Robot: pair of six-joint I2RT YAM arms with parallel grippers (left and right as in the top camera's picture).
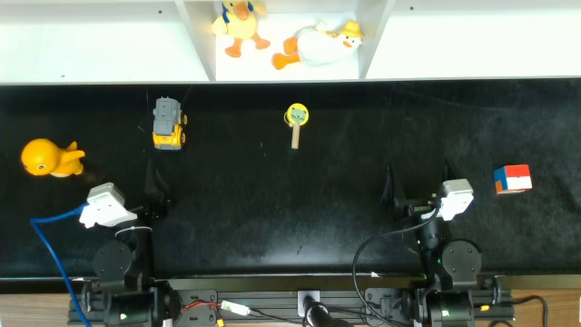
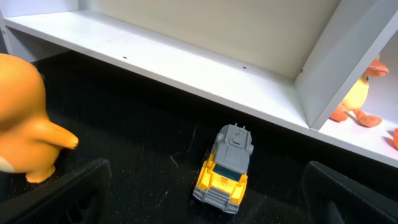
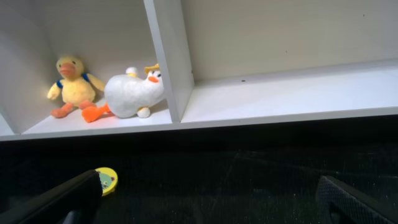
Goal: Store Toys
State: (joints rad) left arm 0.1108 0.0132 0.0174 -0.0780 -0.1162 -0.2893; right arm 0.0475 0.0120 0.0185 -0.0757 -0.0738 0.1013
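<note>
Left gripper [image 2: 208, 167]: jaws standing wide, holding nothing, hanging over the mat [image 1: 272, 209] close to its arm's base. Right gripper [image 3: 210, 179]: likewise wide and empty, sitting near its own base.

I am counting two toys as stored. Yellow duck [image 1: 241, 23] and goose [image 1: 322, 44] are lying side by side in the middle bay of the shelf [image 1: 91, 54].

Four are waiting on the mat:
- truck [image 1: 169, 123], straight ahead of the left gripper
- orange duck [image 1: 50, 158], off to that gripper's left
- stick toy [image 1: 296, 120], mid-mat near the shelf
- cube [image 1: 512, 179], out to the right of the right gripper

I am judging the job roughly a third done.

Room: the left and right bays are offering wide floor for setting toys down, while the middle bay is getting crowded. I am treating the shelf's front lip and the two dividers [image 1: 207, 41] as the edges to clear on any carry. The toys are lying well apart, so the mat is giving each arm plenty of swing room.
</note>
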